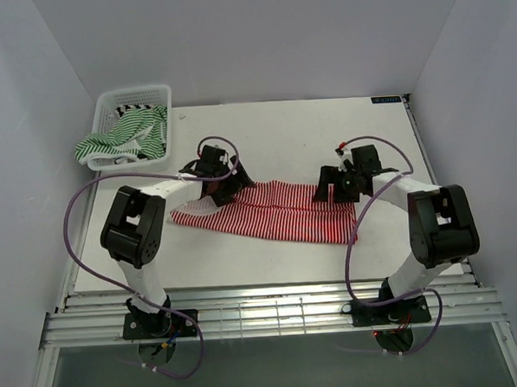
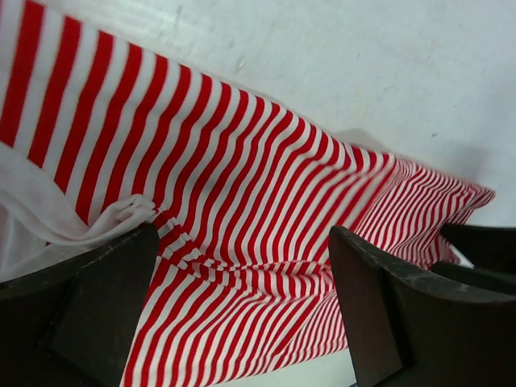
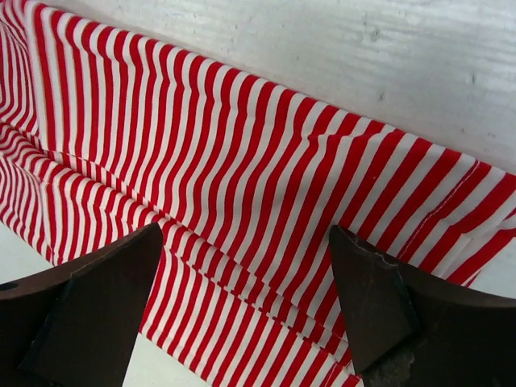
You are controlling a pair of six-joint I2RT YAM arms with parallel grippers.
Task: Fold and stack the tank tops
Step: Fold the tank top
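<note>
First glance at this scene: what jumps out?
A red-and-white striped tank top lies as a long band across the table, with the left hand and right hand open over its two ends. At far left, a green-and-white striped tank top spills over the rim of a white mesh basket.

White table (image 1: 281, 132) enclosed by plain pale walls (image 1: 250, 38).

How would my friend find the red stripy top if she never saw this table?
Find the white table. In its middle the red top lies spread out. It alone has red stripes; the green top spills from the basket in the far left corner.
</note>
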